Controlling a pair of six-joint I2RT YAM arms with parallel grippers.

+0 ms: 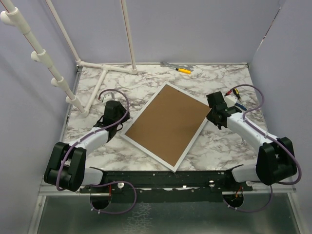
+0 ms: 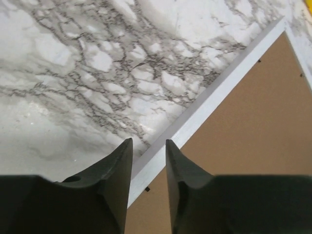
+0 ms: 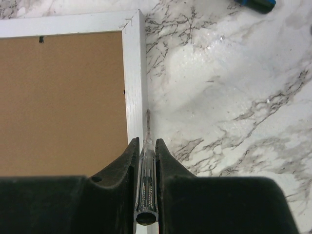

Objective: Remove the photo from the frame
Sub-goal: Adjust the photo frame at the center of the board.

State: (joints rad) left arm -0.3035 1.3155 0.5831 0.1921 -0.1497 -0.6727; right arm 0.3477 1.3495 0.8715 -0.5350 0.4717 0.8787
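Frame: the frame (image 1: 168, 126) lies face down and turned at an angle in the middle of the counter (image 1: 214, 148), its brown back (image 3: 63, 97) up.
Photo: we cannot see it; we judge it sits under the brown back, inside the frame.
Right gripper: the right gripper (image 3: 146, 144) is at the frame's right edge, its fingers clamped on a clear-handled screwdriver (image 3: 146, 168). The screwdriver tip points along the outer side of the white rim, at or just above the counter.
Left gripper: the left gripper (image 2: 148, 146) hovers over the frame's left rim, fingers slightly parted with nothing between them.
Other tools: a yellow-handled tool (image 1: 184, 70) lies well beyond the frame's far corner; a blue handle (image 3: 256, 4) lies off its right side.
Step in hand: we judge this is the opening of the back; nothing is lifted yet.
Next move: the screwdriver tip needs to move inward from the rim to the small dark marks at the back's edge, probably retaining tabs, while the left gripper steadies the frame.
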